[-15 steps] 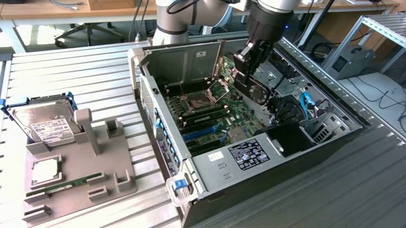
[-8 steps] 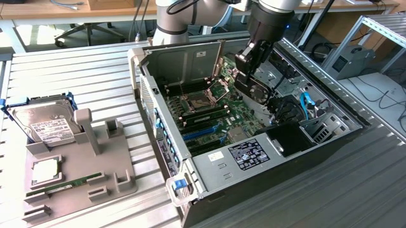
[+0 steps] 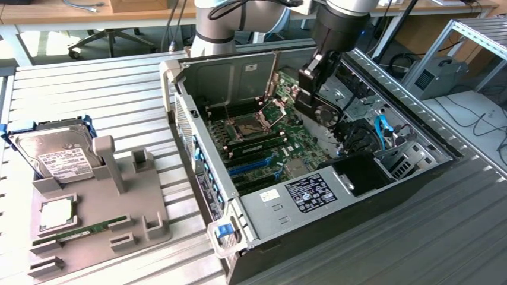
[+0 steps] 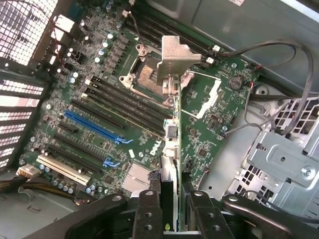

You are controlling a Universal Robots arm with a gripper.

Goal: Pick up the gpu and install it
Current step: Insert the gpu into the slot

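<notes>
Carrying stage, by my judgement: claw (image 3: 310,88) clamped on the gpu (image 3: 319,109), held on edge above the open computer case (image 3: 357,237), upper centre-right of the exterior frame. Seating it likely calls for aligning its edge with a motherboard (image 4: 99,99) slot. The wrist view adds the fingers (image 4: 149,214) pinching the card, with its silver bracket (image 4: 174,57) seen against the CPU socket (image 4: 143,77).

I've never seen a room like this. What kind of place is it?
Probably a robot lab or workshop. A robot arm holds a computer card in its hand over an open computer on a metal table, and an office chair stands behind.
</notes>
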